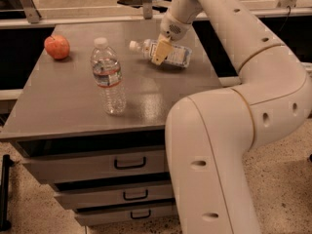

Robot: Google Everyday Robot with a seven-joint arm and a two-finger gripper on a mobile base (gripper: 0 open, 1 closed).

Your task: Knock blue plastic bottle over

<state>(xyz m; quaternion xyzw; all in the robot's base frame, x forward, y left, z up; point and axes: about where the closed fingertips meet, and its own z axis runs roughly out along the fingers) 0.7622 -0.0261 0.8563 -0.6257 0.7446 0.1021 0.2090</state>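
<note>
The blue plastic bottle (pixel 174 55) lies on its side on the grey tabletop (pixel 73 106), toward the far right. Its white cap (pixel 132 45) points left and its white label faces up. My gripper (pixel 159 56) reaches down from the arm's wrist (pixel 175 26) and sits right over the middle of the bottle, in contact with it. Part of the bottle's body is hidden behind the gripper.
A wider ribbed clear bottle (pixel 108 77) with a red-and-white band stands upright left of centre. A red-orange fruit (pixel 57 47) sits at the far left corner. Drawers (pixel 129 164) are below the top. My arm's large white links (pixel 229 130) fill the right side.
</note>
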